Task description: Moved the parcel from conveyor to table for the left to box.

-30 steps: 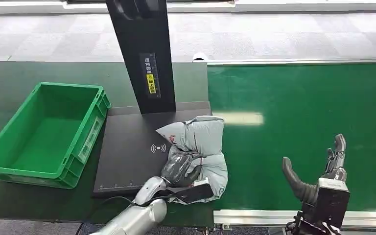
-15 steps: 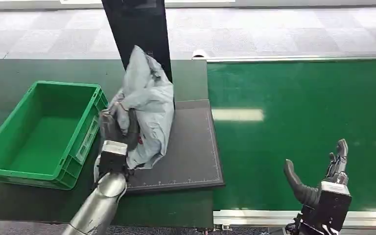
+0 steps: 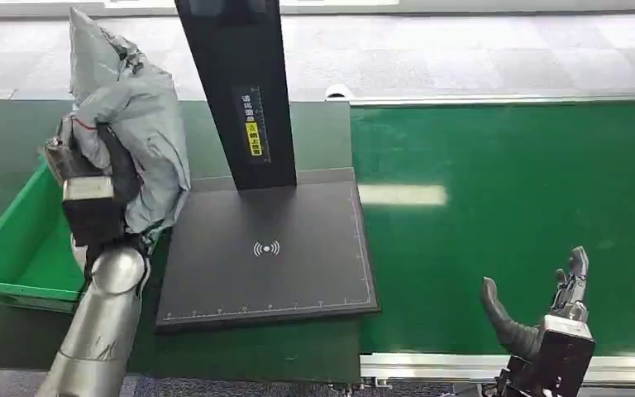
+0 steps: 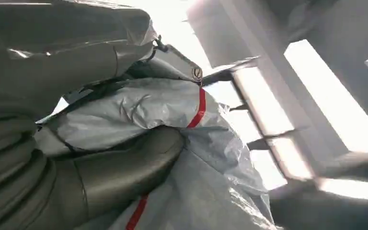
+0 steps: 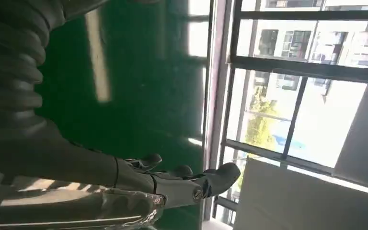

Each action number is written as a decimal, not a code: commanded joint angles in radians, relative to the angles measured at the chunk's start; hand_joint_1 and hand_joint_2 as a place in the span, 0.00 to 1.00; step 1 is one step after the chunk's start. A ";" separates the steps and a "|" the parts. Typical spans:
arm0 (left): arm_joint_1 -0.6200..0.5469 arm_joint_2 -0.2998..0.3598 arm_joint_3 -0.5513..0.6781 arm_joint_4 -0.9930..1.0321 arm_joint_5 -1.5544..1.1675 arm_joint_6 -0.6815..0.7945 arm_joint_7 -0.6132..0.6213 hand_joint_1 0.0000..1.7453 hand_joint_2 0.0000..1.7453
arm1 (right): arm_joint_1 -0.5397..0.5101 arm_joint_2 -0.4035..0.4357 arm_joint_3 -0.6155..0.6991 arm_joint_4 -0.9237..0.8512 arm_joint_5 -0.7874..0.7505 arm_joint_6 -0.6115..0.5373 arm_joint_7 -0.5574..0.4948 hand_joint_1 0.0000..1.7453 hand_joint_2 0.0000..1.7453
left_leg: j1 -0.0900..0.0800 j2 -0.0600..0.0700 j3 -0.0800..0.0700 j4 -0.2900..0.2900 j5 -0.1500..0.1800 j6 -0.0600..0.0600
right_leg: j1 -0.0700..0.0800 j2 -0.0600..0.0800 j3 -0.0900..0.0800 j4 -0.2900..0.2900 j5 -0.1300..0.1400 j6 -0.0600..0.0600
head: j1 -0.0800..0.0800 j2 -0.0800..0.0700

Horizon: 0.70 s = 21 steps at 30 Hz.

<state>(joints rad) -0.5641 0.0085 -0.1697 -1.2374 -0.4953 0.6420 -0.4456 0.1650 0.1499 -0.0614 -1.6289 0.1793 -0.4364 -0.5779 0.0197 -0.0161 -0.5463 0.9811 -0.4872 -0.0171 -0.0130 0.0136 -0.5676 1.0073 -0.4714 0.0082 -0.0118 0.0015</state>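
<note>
Grey plastic parcel [image 3: 132, 124] is up in the air, gripped by the left hand [image 3: 91, 194] right over the far-right part of the green crate [image 3: 16, 265]; crate sits on the dark table [image 3: 314, 132], hard against the left edge of the black scanner pad [image 3: 281, 256]; pad's upright post [image 3: 240, 91] stands just right of the parcel, so that side's pretty tight; left wrist view shows the thick thumb [image 4: 124, 167] and fingers pressed into the crinkly bag with its red stripe; green conveyor belt [image 3: 513, 207] has loads of open room; right hand [image 3: 546, 318] hovers over the belt's near edge, fingers spread, holding nothing.
</note>
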 commanded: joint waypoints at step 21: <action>-0.412 0.144 0.489 0.838 -0.326 0.056 0.358 1.00 1.00 | -0.007 -0.042 0.082 0.033 -0.038 -0.027 0.042 0.00 1.00 | 0.001 0.009 -0.009 0.000 0.002 -0.001 | 0.002 0.008 -0.011 0.002 0.006 -0.002 | 0.000 0.000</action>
<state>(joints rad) -0.9326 0.1469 -0.0312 -0.3784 -0.6714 0.6642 -0.0225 0.1679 0.1377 -0.0137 -1.6453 0.1522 -0.4395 -0.5432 0.0205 -0.0082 -0.5546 0.9810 -0.4848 -0.0184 -0.0121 0.0219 -0.5782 1.0095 -0.4659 0.0061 -0.0118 0.0015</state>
